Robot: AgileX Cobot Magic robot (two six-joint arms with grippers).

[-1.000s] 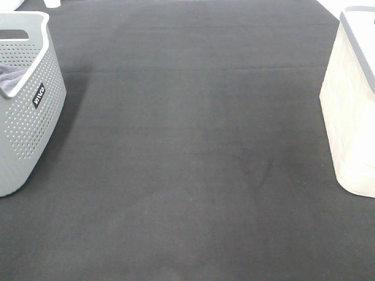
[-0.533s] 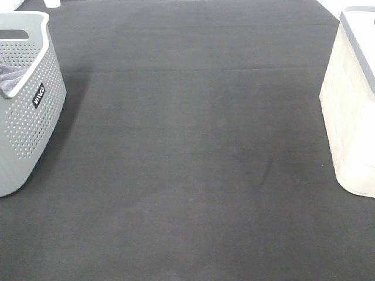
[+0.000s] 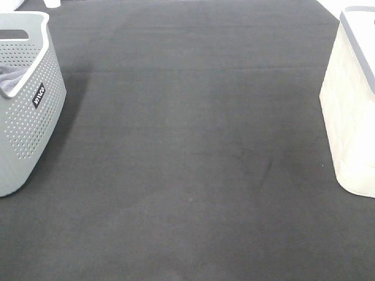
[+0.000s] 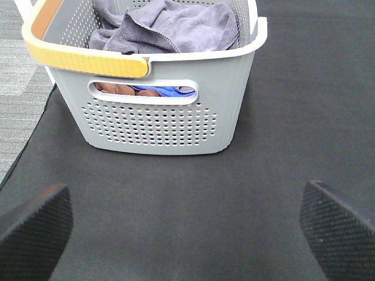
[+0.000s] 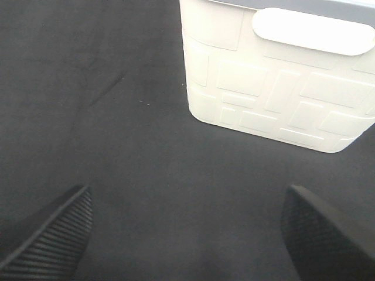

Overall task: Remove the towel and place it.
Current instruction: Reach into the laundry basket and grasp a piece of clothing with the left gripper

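From the high camera, the towel (image 3: 8,79) shows as a grey fold at the rim of the grey basket (image 3: 29,123) on the left. Bare mat (image 3: 187,152) runs wide to the cream bin (image 3: 351,111), so you have room. On the left wrist, your left gripper (image 4: 187,234) stands wide and empty, short of the basket. The towel lies heaped over a blue cloth (image 4: 167,91), so a deep pinch may drag both or catch the rim. On the right wrist, the right gripper (image 5: 187,234) is wide and empty, facing the bin's wall.
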